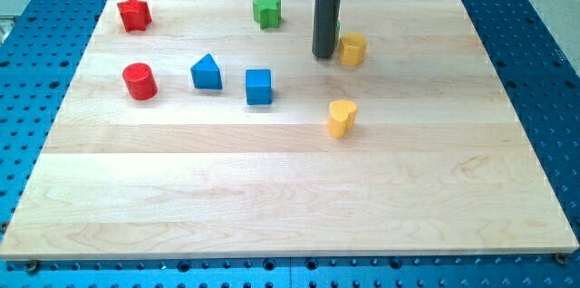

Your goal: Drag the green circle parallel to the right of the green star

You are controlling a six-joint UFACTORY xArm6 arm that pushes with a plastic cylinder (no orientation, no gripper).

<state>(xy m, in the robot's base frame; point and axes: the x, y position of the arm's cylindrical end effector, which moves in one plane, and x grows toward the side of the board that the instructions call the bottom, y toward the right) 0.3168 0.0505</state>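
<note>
My tip beside yellow block (unlabelled)

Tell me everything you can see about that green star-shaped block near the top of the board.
The green star is a small chunky block, solid green, its material hard to judge. It lies flat on the pale wooden board near the view's top edge, star face up, its points somewhat rounded. Nothing touches it: my tip stands apart to the view's right and slightly lower, and the blue cube sits well below it.
</note>
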